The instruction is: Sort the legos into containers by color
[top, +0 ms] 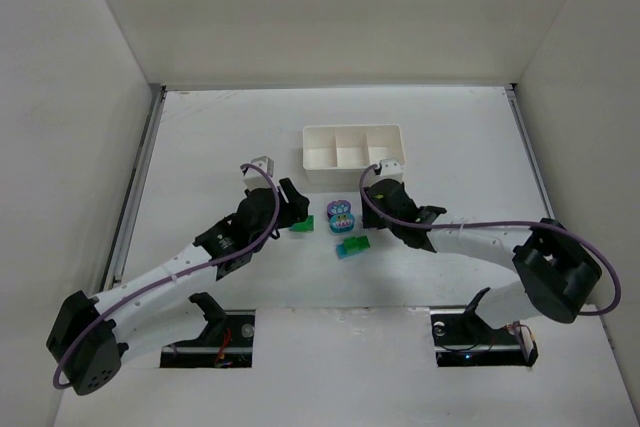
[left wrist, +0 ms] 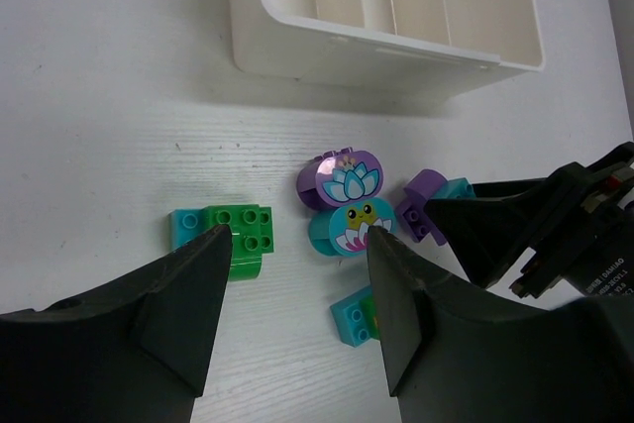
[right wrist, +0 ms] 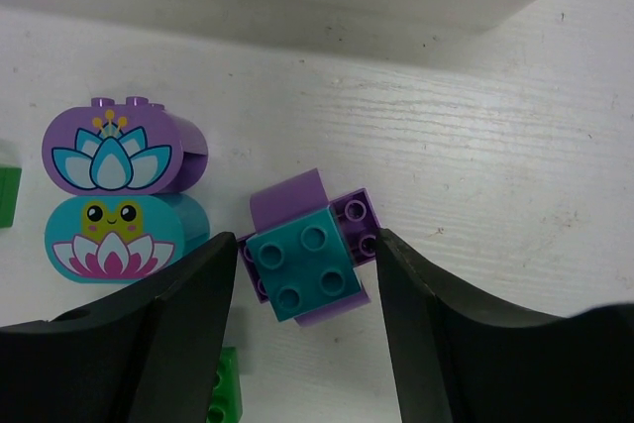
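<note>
Jaws of the right gripper [right wrist: 304,245] and left gripper [left wrist: 297,235] are held apart, the right astride lower-centre teal-purple bricks [right wrist: 302,272] for pinching.

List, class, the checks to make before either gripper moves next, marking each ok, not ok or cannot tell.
1. Left gripper open: ok.
2. Green-and-teal clump centred between its fingers: not ok, one finger overlaps it.
3. Right gripper open: ok.
4. Teal-on-purple clump centred between its fingers: ok.
5. Clumps split into single colours: not ok.
6. White tray upright, compartments showing no bricks: ok.
</note>
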Tool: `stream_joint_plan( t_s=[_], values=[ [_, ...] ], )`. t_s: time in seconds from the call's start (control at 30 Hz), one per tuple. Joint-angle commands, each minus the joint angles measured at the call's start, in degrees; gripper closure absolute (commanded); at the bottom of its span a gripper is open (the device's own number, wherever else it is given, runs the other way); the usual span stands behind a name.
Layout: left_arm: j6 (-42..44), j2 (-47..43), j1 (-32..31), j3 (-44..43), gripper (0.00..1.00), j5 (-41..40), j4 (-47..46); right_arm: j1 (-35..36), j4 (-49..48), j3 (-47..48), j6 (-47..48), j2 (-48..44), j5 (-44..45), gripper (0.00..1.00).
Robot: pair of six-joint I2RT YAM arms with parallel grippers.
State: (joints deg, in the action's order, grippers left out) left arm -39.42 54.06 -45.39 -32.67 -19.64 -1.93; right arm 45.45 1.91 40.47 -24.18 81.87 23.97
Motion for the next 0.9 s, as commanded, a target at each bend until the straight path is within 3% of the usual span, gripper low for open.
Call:
stream_joint_plan(
  t_s=[0.0,0.3,0.47,0.53,0.7,0.87],
  values=[
    [-0.9,-0.2,0.8,0.6,0.46,0.7,-2.2,0.0,-2.1,1.6,-0.1,0.3,0.3,0.36],
    [-0.9,-0.2,1.0,0.4,0.46,1.9,-2.9,0.2,-1.3,2.3,-0.3,3.1,0.3,0.41],
    [-1.2,-0.3,1.1,0.4,0.46,2.4,-2.8,0.2,-1.8,2.1,-1.0,3.3,0.6,0.67],
    [-1.2,-0.2,1.0,0.5,0.46,2.4,-3.2,0.2,-2.0,1.5,-1.5,1.4,2.1,0.73],
    [-1.2,0.7,0.2,-0.6,0.45,3.8,-4.6,-0.1,-2.4,0.5,-2.3,-6.0,2.3,0.77],
    [-1.2,3.1,-1.5,-2.8,0.45,7.3,-8.6,-1.9,-3.5,1.2,-3.1,-11.8,-4.0,0.78]
  ],
)
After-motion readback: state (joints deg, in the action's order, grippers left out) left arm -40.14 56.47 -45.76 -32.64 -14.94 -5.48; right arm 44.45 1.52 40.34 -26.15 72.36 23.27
